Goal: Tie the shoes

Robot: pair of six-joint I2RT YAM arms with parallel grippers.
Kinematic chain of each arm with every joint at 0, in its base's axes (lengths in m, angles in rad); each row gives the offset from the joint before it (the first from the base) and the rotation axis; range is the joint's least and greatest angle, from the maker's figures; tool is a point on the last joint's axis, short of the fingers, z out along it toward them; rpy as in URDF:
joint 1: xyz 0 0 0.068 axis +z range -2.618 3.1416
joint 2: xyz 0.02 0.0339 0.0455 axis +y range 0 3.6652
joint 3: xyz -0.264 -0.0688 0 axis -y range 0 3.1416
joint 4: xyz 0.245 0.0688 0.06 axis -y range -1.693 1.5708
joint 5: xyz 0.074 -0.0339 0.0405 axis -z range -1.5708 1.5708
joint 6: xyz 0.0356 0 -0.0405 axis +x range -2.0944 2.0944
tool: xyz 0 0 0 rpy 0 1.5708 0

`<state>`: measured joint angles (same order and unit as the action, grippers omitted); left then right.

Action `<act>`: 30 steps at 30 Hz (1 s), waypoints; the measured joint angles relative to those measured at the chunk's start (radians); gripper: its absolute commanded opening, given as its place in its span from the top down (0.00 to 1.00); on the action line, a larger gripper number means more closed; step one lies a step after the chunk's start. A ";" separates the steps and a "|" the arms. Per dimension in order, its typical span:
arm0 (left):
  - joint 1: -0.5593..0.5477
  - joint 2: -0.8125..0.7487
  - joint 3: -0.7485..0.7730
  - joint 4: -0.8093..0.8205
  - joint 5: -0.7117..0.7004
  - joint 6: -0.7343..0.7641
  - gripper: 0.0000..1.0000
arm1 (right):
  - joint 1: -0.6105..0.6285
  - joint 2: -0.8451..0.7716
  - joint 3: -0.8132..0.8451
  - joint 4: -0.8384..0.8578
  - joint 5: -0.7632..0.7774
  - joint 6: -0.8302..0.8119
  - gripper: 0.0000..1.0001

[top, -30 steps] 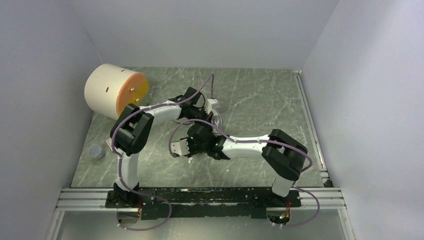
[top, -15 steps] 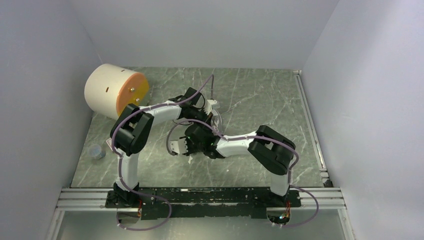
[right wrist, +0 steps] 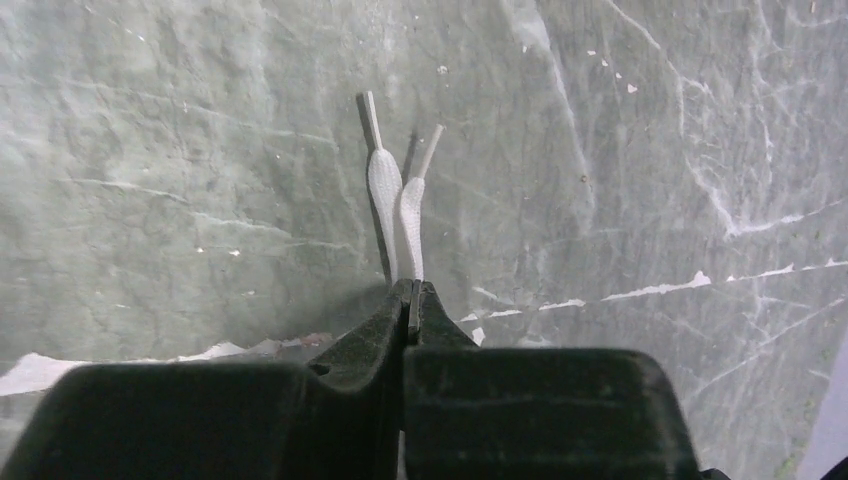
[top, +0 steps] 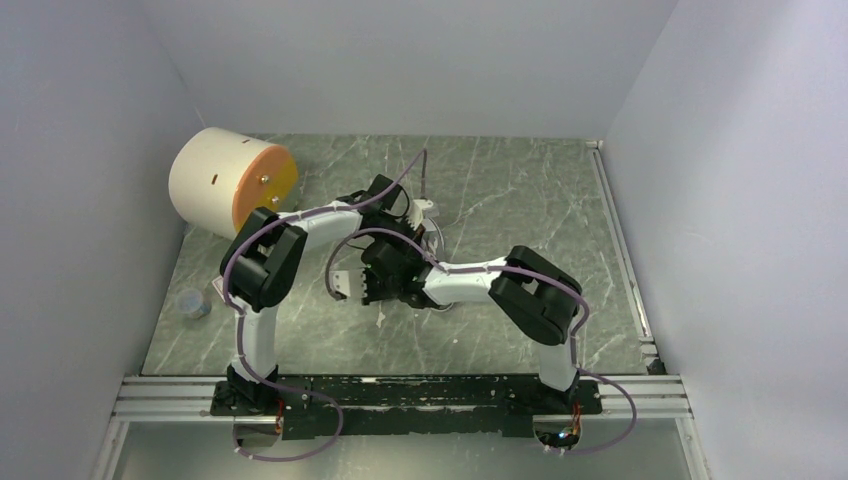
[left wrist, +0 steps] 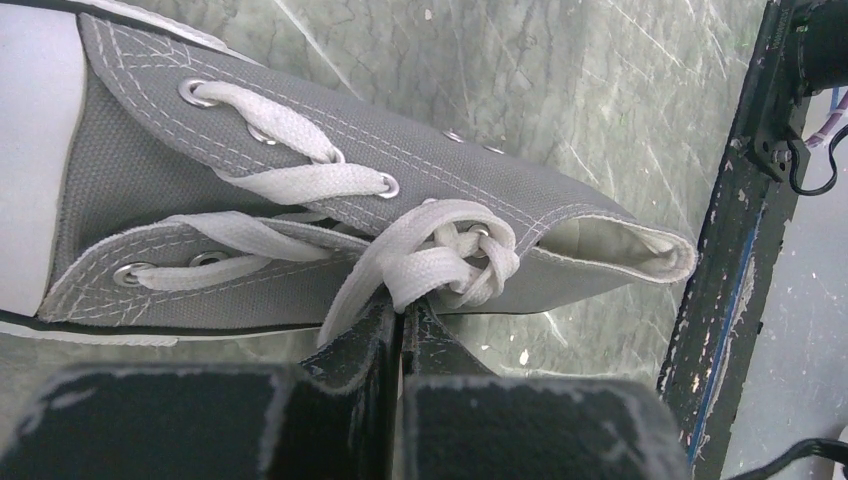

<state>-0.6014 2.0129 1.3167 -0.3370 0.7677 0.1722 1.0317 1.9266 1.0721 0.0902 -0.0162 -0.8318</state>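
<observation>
The grey sneaker (left wrist: 300, 190) stands upright on its sole in the left wrist view, with its white toe cap (left wrist: 30, 150) at the left. Its white laces form a knot (left wrist: 455, 255) at the top eyelets. My left gripper (left wrist: 403, 308) is shut on a lace strand just below that knot. My right gripper (right wrist: 410, 287) is shut on two lace ends (right wrist: 385, 185) that stick out beyond its fingertips above the table. In the top view both arms cover most of the shoe; the left gripper (top: 420, 222) is at it and the right gripper (top: 347, 285) is to its near left.
A cream cylinder with an orange face (top: 228, 182) lies at the back left. A small bluish cap (top: 193, 302) sits near the left wall. A metal rail (top: 400, 395) runs along the near edge. Grey walls close in three sides.
My right arm has swung left and its gripper has moved a little away from the near edge and only just shut on the lace ends. The left arm has stayed put.
</observation>
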 measured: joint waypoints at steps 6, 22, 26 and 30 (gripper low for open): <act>0.003 0.000 0.000 -0.005 -0.001 0.000 0.95 | 0.002 -0.041 0.022 -0.079 -0.037 0.083 1.00; 0.015 -0.012 -0.020 0.000 -0.001 -0.024 0.95 | 0.002 -0.221 0.048 -0.197 -0.093 0.356 1.00; 0.029 -0.012 -0.020 0.000 0.000 -0.027 0.95 | 0.003 -0.303 0.013 -0.224 -0.100 0.417 1.00; 0.041 -0.012 -0.021 0.003 0.000 -0.035 0.95 | 0.001 -0.387 -0.026 -0.251 -0.088 0.489 1.00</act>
<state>-0.5606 2.0006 1.2961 -0.3336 0.7681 0.1371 1.0328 1.5394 1.0462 -0.1608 -0.1043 -0.3431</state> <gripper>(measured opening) 0.057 0.008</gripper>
